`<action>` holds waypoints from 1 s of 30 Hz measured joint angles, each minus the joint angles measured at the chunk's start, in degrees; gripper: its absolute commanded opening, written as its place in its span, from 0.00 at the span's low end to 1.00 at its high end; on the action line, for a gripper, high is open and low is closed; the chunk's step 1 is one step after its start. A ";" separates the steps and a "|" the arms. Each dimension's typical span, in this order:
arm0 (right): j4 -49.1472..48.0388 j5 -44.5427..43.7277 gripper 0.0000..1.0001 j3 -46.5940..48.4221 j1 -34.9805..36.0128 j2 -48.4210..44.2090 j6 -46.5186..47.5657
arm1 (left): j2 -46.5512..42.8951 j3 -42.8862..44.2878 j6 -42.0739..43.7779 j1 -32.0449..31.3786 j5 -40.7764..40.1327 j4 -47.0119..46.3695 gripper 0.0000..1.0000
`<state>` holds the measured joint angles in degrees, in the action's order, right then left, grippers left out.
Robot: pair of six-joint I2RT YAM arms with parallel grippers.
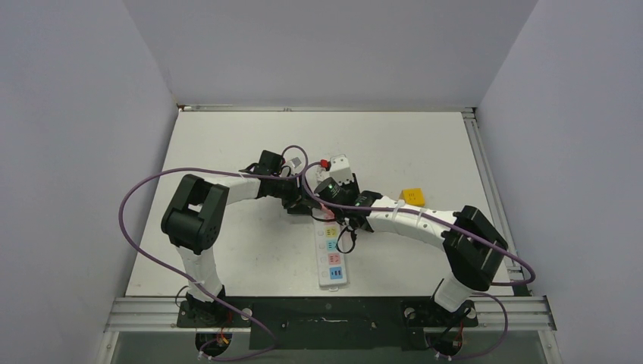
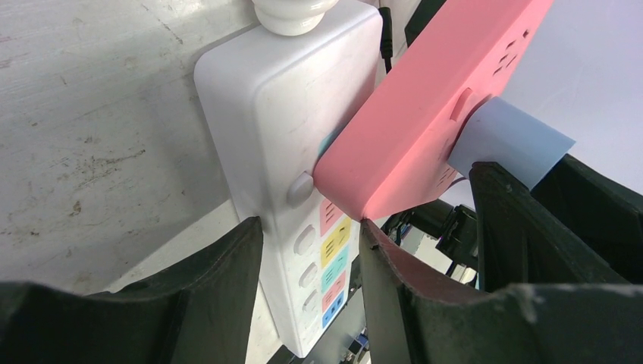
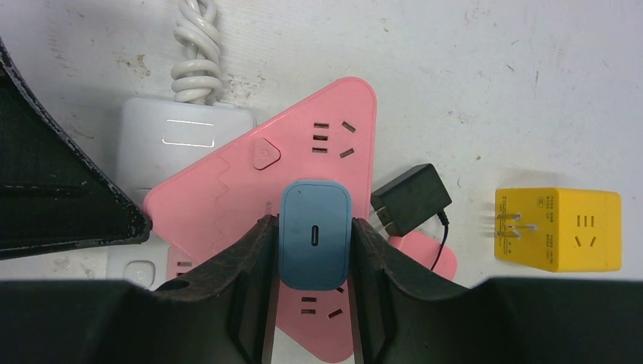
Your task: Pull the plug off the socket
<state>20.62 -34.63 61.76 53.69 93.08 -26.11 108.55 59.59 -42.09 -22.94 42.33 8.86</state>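
Gripping the power strip (image 2: 273,114), the left pincer (image 2: 311,226) sits at nine o'clock of the right pincer (image 3: 312,226) — that one pinches the blue plug (image 3: 315,243).

Lab; walled-in test table (image 1: 227,152)

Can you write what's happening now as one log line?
left gripper: clamps white power strip | right gripper: shut on blue plug | plug state: seated in pink socket, not yet pulled out

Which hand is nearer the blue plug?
Right. The right hand grips the blue plug on both sides; the left hand straddles the white power strip, off the plug.
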 measured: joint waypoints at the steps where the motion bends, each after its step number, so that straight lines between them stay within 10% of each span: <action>1: 0.07 -0.22 0.05 0.15 0.04 0.17 0.09 | 0.00 0.02 0.00 0.00 0.00 0.02 0.44; 30: -3.39 17.90 0.05 -2.86 -9.05 -4.22 0.09 | 0.33 0.31 -0.24 -0.02 0.13 0.11 0.43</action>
<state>17.23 -16.73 58.89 44.64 88.86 -26.02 108.88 59.90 -42.33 -22.96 42.46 8.97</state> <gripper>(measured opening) 0.330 0.446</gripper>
